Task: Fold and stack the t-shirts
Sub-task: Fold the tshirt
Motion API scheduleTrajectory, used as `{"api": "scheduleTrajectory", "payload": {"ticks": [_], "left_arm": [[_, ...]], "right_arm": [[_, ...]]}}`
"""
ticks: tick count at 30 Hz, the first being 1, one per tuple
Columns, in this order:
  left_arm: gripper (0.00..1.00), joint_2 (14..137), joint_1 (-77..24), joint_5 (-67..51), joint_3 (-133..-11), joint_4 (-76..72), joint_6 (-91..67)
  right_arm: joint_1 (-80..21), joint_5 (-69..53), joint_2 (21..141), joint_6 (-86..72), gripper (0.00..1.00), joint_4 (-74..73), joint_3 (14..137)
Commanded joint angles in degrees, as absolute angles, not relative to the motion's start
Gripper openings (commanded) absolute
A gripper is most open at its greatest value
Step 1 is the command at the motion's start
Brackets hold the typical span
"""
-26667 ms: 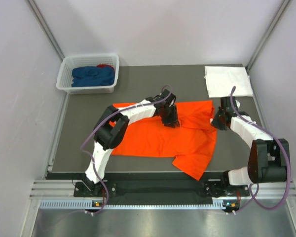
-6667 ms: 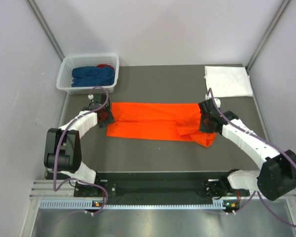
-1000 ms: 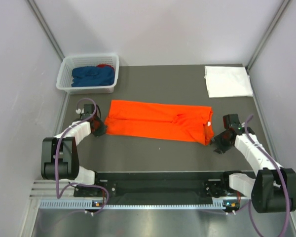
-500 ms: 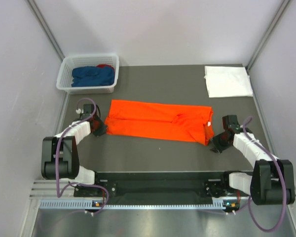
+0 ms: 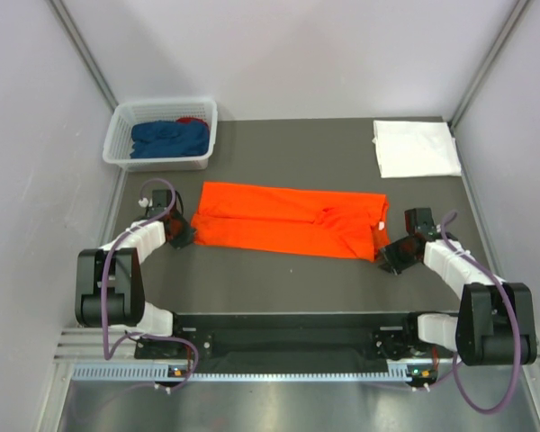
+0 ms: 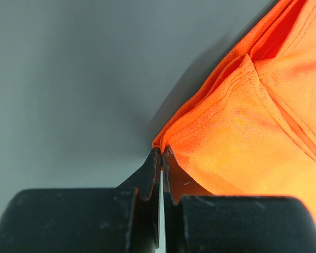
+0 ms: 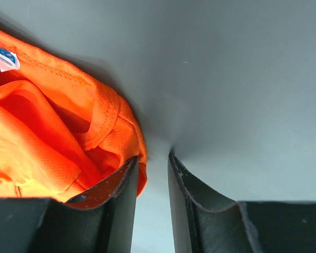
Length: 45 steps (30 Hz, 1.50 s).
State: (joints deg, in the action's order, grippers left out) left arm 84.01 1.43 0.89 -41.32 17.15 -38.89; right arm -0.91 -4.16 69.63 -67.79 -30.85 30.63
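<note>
Dark table [image 5: 297,144], orange t-shirt [image 5: 279,220], unreadable tag [image 7: 2,55]

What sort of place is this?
Probably a robot test booth: a left arm and right arm bolted at a walled-in table, an orange t-shirt laid out, a basket of shirts.

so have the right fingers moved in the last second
Yes: the right fingers slid left, away from the table's right edge, up to the orange t-shirt.
</note>
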Motion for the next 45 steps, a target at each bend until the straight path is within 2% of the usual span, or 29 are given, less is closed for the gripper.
{"api": "scheduleTrajectory", "payload": {"ticks": [1,17,30,33,36,45], "left_arm": [[0.0,84.2,1.6,0.5,-41.7,15.5,-39.3],[0.0,83.4,1.6,0.5,-41.1,15.8,-39.7],[0.0,81.9,1.6,0.3,-40.1,15.5,-40.6],[0.0,81.4,1.6,0.3,-39.7,15.2,-40.9],[0.0,81.5,1.6,-1.3,-39.8,15.2,-40.8],[0.0,81.3,1.5,1.2,-39.9,16.4,-39.9]], "right_arm": [[-0.4,-1.1,69.3,-68.4,0.3,-30.9,30.3],[-0.4,3.3,69.4,-68.8,0.29,-29.4,31.0],[-0.4,5.4,75.1,-67.1,0.29,-30.2,33.7],[-0.6,5.4,75.2,-66.3,0.24,-29.1,33.6],[-0.9,5.9,75.1,-65.3,0.01,-29.5,33.9],[-0.9,11.9,68.3,-61.7,0.0,-40.9,36.6]]}}
